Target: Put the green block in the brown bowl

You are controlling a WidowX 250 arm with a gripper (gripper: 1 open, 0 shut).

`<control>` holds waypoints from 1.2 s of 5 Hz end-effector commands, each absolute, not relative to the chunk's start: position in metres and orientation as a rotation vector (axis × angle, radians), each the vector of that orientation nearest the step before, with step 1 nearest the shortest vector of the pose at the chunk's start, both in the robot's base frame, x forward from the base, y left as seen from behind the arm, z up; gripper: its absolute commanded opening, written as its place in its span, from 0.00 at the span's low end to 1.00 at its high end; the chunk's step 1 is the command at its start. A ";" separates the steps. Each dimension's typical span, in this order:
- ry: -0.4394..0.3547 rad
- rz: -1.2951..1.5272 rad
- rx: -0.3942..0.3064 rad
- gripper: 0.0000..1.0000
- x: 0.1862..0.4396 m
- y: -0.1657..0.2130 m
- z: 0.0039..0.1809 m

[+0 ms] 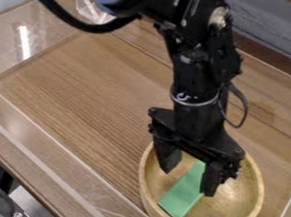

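Observation:
The green block (182, 195) lies slanted inside the brown bowl (154, 197), leaning from the bowl's floor up toward its far side. Directly above it hangs my black gripper (193, 171), open, one finger (169, 156) on each side of the block's upper end. Nothing is clamped between the fingers; the block rests on the bowl. The block's top end is partly hidden behind the gripper.
The bowl sits near the front right of a wooden tabletop (84, 82). A clear plastic wall (25, 130) runs along the left and front edges. The black arm (196, 57) rises from the bowl toward the top of the view.

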State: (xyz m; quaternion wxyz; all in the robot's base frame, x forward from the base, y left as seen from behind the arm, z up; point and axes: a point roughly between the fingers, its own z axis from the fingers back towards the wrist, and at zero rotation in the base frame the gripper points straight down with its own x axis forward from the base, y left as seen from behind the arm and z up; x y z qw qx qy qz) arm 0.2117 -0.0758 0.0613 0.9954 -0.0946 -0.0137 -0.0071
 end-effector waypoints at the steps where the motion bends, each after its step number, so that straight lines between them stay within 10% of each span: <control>1: -0.053 -0.004 -0.197 1.00 0.217 -0.075 0.058; 3: -0.056 -0.001 -0.190 1.00 0.219 -0.076 0.033; 4: -0.058 0.002 -0.189 0.00 0.219 -0.077 0.026; 6: -0.045 0.005 -0.189 0.00 0.218 -0.077 0.026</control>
